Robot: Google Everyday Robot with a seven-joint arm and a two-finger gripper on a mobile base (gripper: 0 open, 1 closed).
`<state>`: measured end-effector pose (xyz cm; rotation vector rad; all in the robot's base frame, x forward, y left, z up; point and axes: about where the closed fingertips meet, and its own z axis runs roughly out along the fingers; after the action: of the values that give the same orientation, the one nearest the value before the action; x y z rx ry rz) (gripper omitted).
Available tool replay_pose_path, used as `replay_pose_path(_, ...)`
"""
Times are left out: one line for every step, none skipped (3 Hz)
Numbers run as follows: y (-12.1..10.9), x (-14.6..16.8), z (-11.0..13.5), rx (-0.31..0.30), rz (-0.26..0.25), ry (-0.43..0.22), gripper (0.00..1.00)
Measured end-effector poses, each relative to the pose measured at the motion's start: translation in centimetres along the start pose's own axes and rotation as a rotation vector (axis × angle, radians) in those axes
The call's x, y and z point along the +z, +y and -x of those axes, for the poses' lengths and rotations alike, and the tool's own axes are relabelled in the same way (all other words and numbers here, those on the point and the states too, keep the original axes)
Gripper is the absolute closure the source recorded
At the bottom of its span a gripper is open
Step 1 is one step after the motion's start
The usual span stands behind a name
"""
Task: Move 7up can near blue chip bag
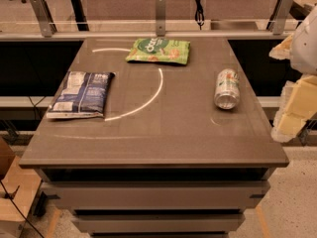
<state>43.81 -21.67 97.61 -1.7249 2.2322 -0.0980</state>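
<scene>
The 7up can [227,89] lies on its side on the right part of the grey table [158,138], its shiny metal end toward the camera. The blue chip bag [81,94] lies flat near the table's left edge, far from the can. My gripper [296,105] shows as pale yellow-white parts at the right edge of the view, off the table's right side and to the right of the can. It touches nothing.
A green snack bag [158,51] lies at the back centre of the table. A railing with metal posts [160,14] runs behind the table. A thin bright arc of reflected light crosses the tabletop between the bags and the can.
</scene>
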Motion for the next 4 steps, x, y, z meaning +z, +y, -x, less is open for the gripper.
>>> replay_pose_path(0.0,0.0,0.0,0.000,0.000,0.000,0.00)
replay_pose_path(-0.6,0.0,0.0,0.028,-0.009,-0.037,0.00)
replay_pose_path(-1.9,0.9,0.6,0.061,-0.031,-0.108,0.00)
replay_pose_path(-3.8,2.8,1.8,0.108,-0.045,-0.184,0.00)
